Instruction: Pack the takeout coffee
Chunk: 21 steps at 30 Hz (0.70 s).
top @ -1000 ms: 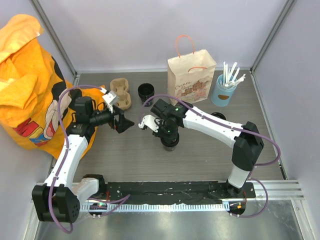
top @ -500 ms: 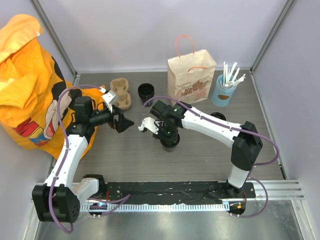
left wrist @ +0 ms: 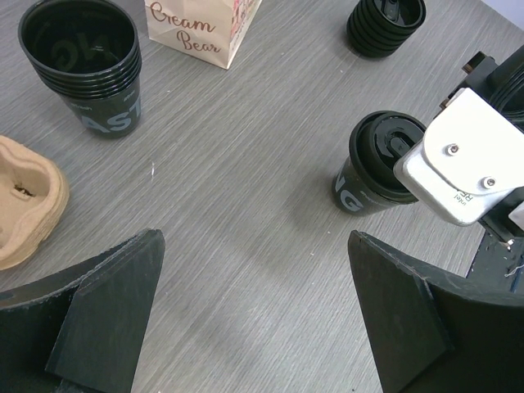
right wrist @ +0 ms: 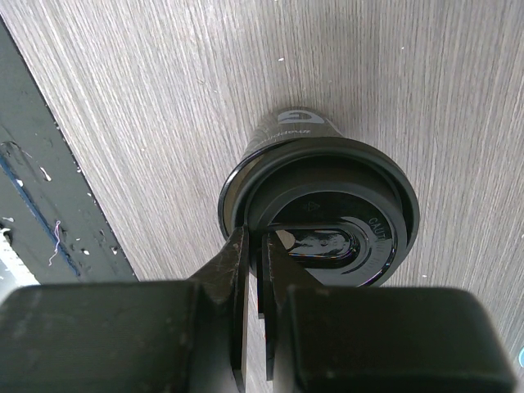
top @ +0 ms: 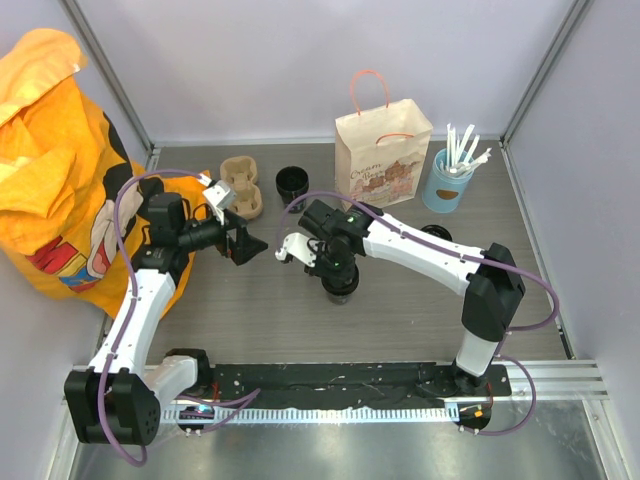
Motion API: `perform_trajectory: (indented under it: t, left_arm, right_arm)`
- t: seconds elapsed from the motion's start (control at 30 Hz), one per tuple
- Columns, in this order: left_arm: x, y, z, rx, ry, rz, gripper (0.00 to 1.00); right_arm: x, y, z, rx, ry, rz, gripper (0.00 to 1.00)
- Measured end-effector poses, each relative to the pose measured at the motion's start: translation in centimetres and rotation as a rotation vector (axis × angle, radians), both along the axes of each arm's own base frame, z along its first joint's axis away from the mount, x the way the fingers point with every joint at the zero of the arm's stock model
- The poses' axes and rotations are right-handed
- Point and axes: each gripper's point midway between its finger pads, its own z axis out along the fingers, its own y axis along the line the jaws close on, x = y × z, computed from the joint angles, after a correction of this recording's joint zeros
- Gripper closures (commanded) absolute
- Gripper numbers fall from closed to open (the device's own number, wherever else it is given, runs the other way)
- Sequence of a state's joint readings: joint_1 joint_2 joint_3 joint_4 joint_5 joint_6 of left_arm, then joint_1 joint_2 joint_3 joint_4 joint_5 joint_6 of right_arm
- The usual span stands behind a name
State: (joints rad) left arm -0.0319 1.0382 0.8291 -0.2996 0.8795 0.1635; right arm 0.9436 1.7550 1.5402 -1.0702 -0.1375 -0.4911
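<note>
The takeout coffee, a small black cup with a black lid, stands upright on the grey table near the middle. My right gripper points down onto it, shut on the raised edge of the lid. My left gripper hovers to the left of the cup, wide open, with only bare table between its fingers. At the back, the paper bag with pink handles stands upright.
A stack of open black cups and a brown pulp carrier sit at the back left. Right of the bag are a blue cup of straws and a stack of black lids. Yellow cloth fills the left side.
</note>
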Motion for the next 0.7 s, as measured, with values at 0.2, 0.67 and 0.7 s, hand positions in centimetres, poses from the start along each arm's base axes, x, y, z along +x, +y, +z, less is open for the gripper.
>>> perform_trajectory:
  t: [0.2, 0.67, 0.7]
  left_arm:
    - [0.04, 0.01, 0.03, -0.001, -0.003, -0.001, 0.0]
    - [0.13, 0.02, 0.13, -0.002, -0.01, 0.0, 0.0]
    - [0.13, 0.02, 0.13, -0.002, -0.01, 0.0, 0.01]
  right_arm:
    - [-0.03, 0.03, 0.01, 0.0, -0.001, 0.0, 0.99]
    - [-0.68, -0.13, -0.61, -0.012, 0.017, 0.011, 0.99]
    - [-0.69, -0.11, -0.58, -0.011, 0.016, 0.011, 0.99]
